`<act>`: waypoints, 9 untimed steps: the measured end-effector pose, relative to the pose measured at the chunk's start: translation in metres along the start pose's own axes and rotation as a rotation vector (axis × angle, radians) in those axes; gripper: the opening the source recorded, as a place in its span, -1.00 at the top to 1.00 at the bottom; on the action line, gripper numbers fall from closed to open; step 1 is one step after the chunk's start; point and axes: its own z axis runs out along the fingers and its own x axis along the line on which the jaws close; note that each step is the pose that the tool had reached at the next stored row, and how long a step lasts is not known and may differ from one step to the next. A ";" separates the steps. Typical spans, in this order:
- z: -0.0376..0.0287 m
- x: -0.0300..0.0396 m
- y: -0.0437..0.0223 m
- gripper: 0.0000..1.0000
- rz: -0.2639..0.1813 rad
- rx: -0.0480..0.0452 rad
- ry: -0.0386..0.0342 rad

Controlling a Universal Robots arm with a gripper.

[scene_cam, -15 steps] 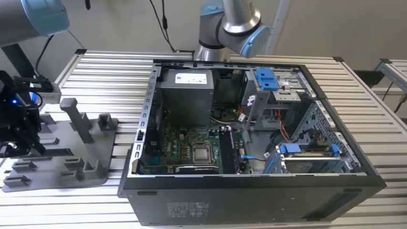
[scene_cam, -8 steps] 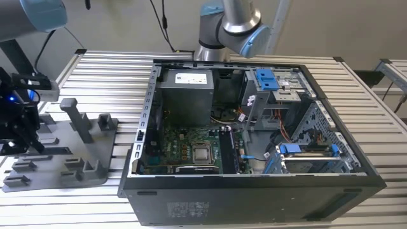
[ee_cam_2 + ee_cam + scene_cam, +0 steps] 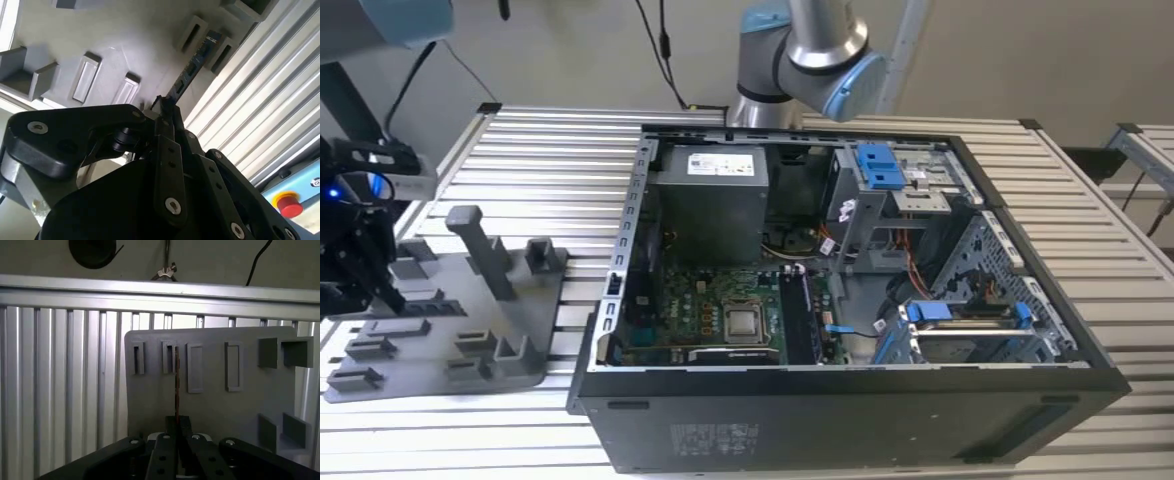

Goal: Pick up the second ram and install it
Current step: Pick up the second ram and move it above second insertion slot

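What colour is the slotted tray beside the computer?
Grey slotted tray, best in the first wrist view.

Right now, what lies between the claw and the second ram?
Nothing. In both wrist views the claw is closed directly on the second ram, which sticks out from between its fingertips above the grey tray.

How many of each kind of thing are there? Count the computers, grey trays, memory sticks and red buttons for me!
computer case: 1
grey tray: 1
second ram, held in the gripper: 1
red button: 1
Total: 4
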 end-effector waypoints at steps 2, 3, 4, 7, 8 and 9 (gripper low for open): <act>-0.0021 -0.0001 -0.0001 0.72 0.000 0.0000 0.0000; -0.0032 -0.0003 -0.0001 0.72 0.000 0.0001 -0.0001; -0.0044 -0.0004 -0.0001 0.72 0.000 0.0001 -0.0001; -0.0081 -0.0006 -0.0001 0.72 0.000 0.0001 -0.0001; -0.0097 -0.0006 0.0000 0.72 0.000 0.0000 0.0000; -0.0114 -0.0007 0.0000 0.72 0.000 0.0000 0.0000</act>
